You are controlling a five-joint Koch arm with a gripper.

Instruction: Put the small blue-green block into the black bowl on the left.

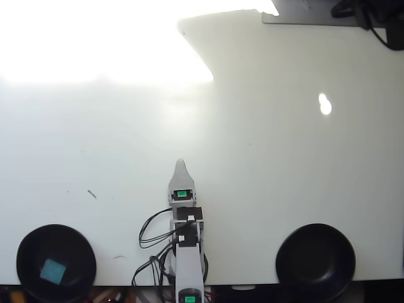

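Tool (180, 165) at centre near edge of the desk (265, 164), pointing away from the base; only one pale tip shows from above, so cannot tell whether the jaws are parted or together. Nothing held. Left to right: the black bowl (26, 248) at near left, with the small blue-green block (53, 271) lying flat inside it; arm in the middle; a second black bowl (315, 260) near right, empty. Judged: placement looks complete. Best practice now is keeping clear of the left bowl.
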